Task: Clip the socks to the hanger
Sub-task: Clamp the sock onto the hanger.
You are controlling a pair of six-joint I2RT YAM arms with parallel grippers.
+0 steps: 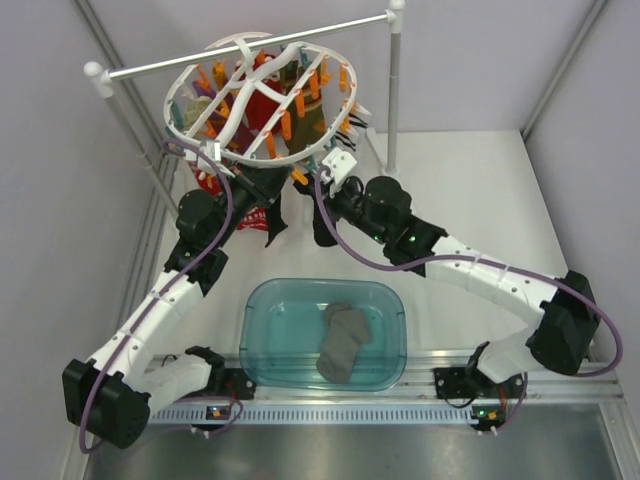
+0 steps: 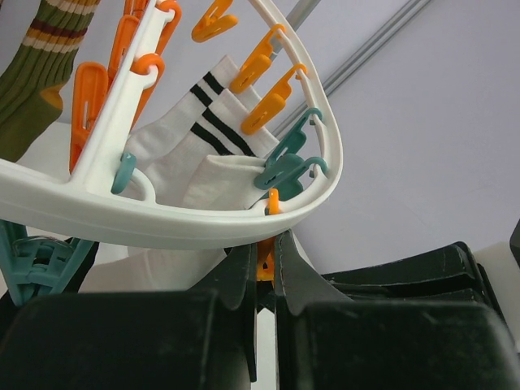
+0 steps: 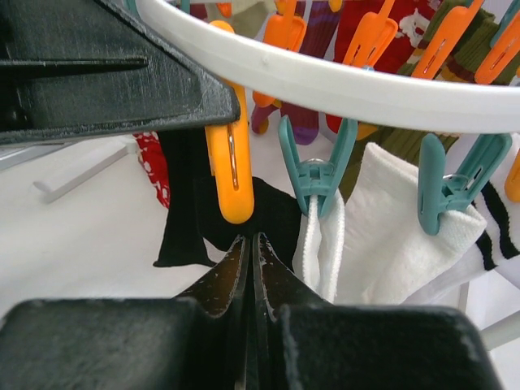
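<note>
Left gripper (image 2: 262, 244) squeezes an orange clip (image 3: 231, 171) on the near rim of the hanger (image 2: 203, 223); right gripper (image 3: 250, 244), fingers pressed together, pinches a black sock (image 3: 280, 219) just beneath that clip; a second black sock (image 1: 275, 216) hangs just left, below the rim.

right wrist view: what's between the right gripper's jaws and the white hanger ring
An orange plastic clip hangs from the white plastic hanger ring, its tip just above the right gripper, black fabric sock behind; the right wrist view shows it.
</note>
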